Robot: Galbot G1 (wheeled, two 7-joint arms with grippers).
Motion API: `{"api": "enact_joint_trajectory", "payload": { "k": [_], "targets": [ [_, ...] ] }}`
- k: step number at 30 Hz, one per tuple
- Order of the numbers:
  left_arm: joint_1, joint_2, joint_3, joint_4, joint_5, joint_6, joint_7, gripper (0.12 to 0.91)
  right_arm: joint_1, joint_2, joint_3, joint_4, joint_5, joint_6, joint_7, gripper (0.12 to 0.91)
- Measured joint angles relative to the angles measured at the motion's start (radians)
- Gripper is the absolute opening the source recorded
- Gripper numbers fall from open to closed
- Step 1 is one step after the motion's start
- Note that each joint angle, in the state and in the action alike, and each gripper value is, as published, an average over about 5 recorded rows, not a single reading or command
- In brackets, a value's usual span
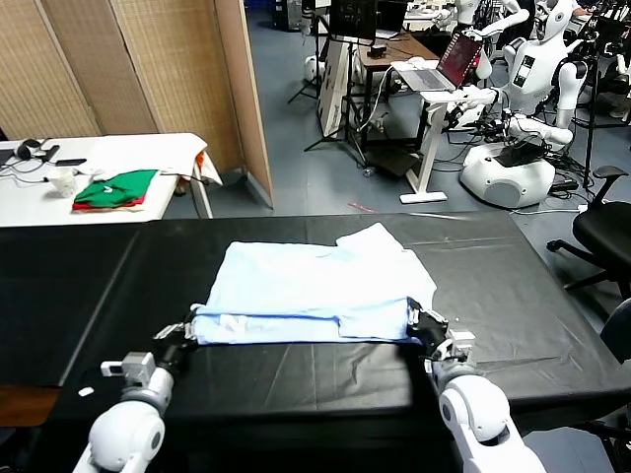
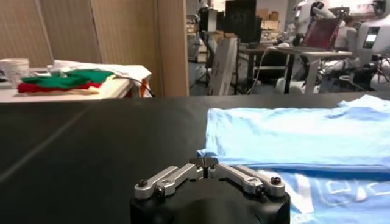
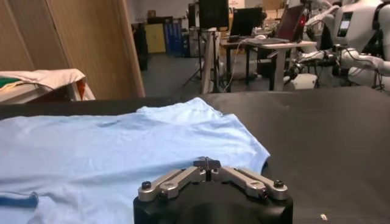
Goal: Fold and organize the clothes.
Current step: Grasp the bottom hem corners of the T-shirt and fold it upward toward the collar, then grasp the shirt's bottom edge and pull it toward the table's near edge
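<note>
The pale light-blue T-shirt (image 1: 315, 281) lies on the black table (image 1: 523, 296), its near part folded back into a doubled band along the front. My left gripper (image 1: 192, 330) sits low at the band's near left corner. In the left wrist view the left gripper (image 2: 207, 162) has its tips pressed together right where the T-shirt (image 2: 292, 131) corner ends. My right gripper (image 1: 416, 320) rests at the near right corner. Its tips look shut in the right wrist view, where the right gripper (image 3: 207, 163) lies over the T-shirt (image 3: 122, 146), and I see no cloth between them.
Green and red folded garments (image 1: 116, 189) lie on a white side table (image 1: 128, 148) at the far left, with a cup and a headset. A small white scrap (image 1: 86, 391) lies near the front left edge. An office chair (image 1: 606, 227) and other robots (image 1: 523, 148) stand at the right.
</note>
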Motion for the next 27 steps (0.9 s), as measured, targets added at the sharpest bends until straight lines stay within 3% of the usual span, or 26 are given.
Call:
{"api": "enact_joint_trajectory", "payload": {
  "k": [4,9,12,15,21,24,27],
  "targets": [
    [-0.015,-0.002,0.017,0.002,0.002,0.017,-0.002,0.244,-0.033,-0.009,0.021,0.056,0.004,-0.036,-0.006,0.476],
    [-0.006,-0.003,0.014,-0.004,0.009,0.028,-0.006,0.551,-0.097,-0.025,0.053,0.148,0.008,-0.067,-0.01,0.784],
    [0.014,-0.006,0.001,-0.018,0.017,0.03,-0.007,0.74,-0.138,-0.033,0.072,0.187,0.008,-0.07,-0.014,0.884],
    [0.04,-0.012,-0.01,-0.033,0.036,0.028,-0.001,0.869,-0.175,-0.038,0.088,0.21,0.009,-0.068,-0.018,0.904],
    [0.098,-0.031,-0.02,-0.052,0.049,0.03,0.009,0.906,-0.235,-0.034,0.105,0.237,0.009,-0.064,-0.023,0.878],
    [0.12,-0.038,-0.025,-0.061,0.036,0.036,0.01,0.907,-0.254,-0.03,0.106,0.243,0.006,-0.063,-0.025,0.797],
    [0.135,-0.042,-0.028,-0.071,0.022,0.043,0.011,0.906,-0.264,-0.03,0.106,0.244,0.0,-0.063,-0.026,0.663]
  ]
}}
